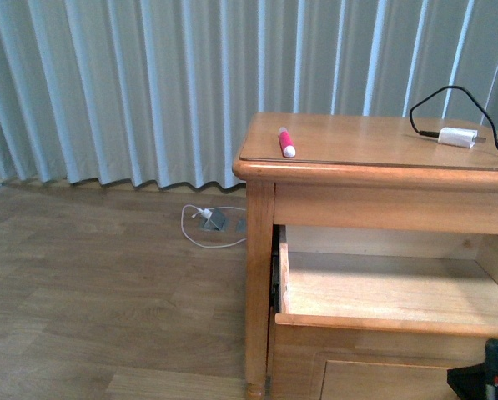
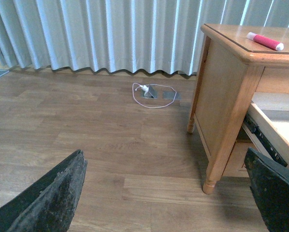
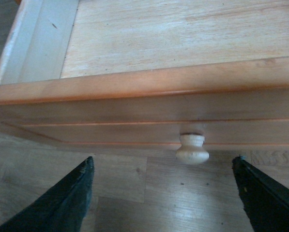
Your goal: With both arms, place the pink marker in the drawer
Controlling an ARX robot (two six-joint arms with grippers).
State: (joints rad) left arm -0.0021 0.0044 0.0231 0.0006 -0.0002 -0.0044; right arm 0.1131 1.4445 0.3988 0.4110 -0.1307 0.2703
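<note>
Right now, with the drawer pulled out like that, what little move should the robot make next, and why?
Probably move the left gripper toward the pink marker. The drawer already stands open and looks empty, the marker lies untouched on the nightstand top, and the left gripper is open and at about that height. The right gripper, open, faces the drawer's knob.

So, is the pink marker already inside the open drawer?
No, the pink marker lies on the nightstand top, above the open drawer, whose visible floor is bare.
</note>
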